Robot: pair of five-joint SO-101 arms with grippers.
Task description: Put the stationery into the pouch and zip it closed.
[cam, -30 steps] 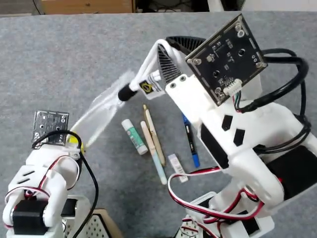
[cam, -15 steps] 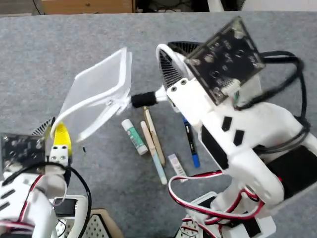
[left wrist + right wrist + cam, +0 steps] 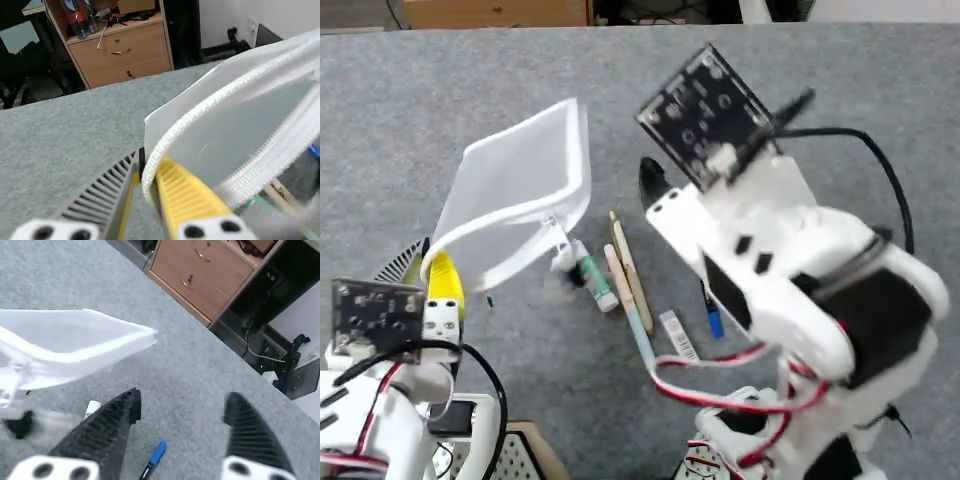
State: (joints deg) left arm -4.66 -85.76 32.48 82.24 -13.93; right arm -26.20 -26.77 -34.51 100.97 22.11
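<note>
Left gripper (image 3: 147,175) is clamped on the zip edge of the pouch (image 3: 520,190), holding it tilted above the table (image 3: 420,100). Beyond it the glue stick (image 3: 592,280), pencils (image 3: 625,260), eraser (image 3: 677,335) and blue pen (image 3: 156,454) lie loose, none bagged. Right gripper (image 3: 182,400) hangs spread and empty above them. Judged: loading not begun; the next move calls for picking one item. The left wrist view makes the pinch on the zip plain; the high view leaves it unclear.

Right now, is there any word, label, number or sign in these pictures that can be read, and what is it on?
No text can be read.
glue stick: green label, print too small.
small white block: dark marks, too small.
camera board: markings blurred.
pouch: no print seen.
</note>
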